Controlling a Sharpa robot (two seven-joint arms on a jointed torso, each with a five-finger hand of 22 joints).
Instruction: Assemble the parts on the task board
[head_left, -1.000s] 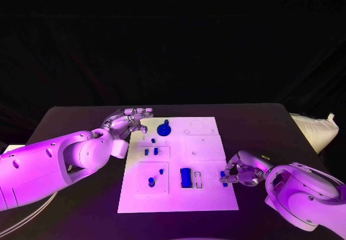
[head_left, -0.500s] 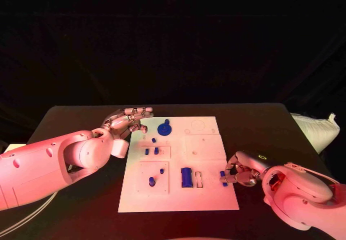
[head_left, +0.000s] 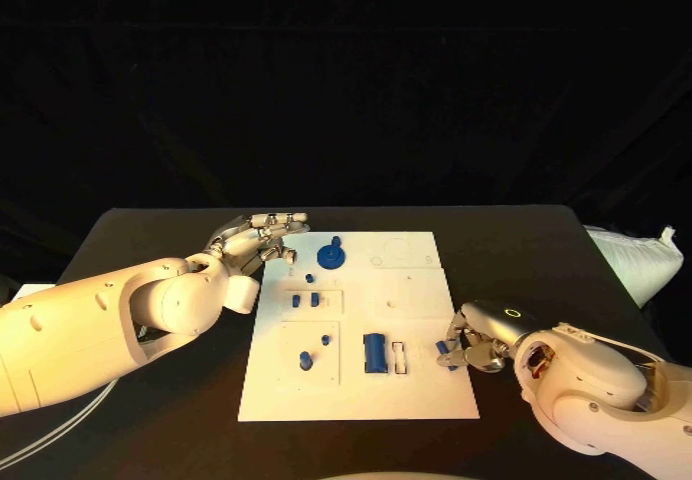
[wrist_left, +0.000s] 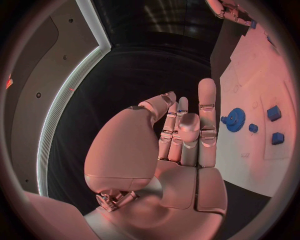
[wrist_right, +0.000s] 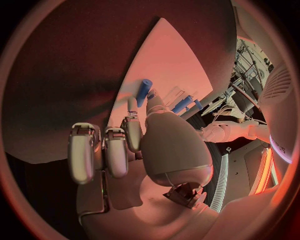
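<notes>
**Right hand pinches a part at the board's right edge**

The board (head_left: 361, 325) lies in the middle of the black table (head_left: 534, 250), with bare table on every side of it. The right hand (head_left: 476, 345) sits at the board's right edge, its fingers closed on a small blue part (head_left: 446, 353) just inside that edge. Beside it, toward the board's middle, a larger blue block (head_left: 374, 353) stands next to a narrow white slot (head_left: 400, 357).

The left hand (head_left: 263, 240) hovers at the board's far left corner, holding nothing, fingers held nearly straight except one bent in; the left wrist view shows them raised over dark table beside the board's edge. Nearest that hand on the board is a blue gear (head_left: 330, 258). Two small pegs (head_left: 304, 300) stand below the gear, and two more blue pieces (head_left: 312, 353) lie in the board's near left panel. The board's far right area is bare white.
</notes>
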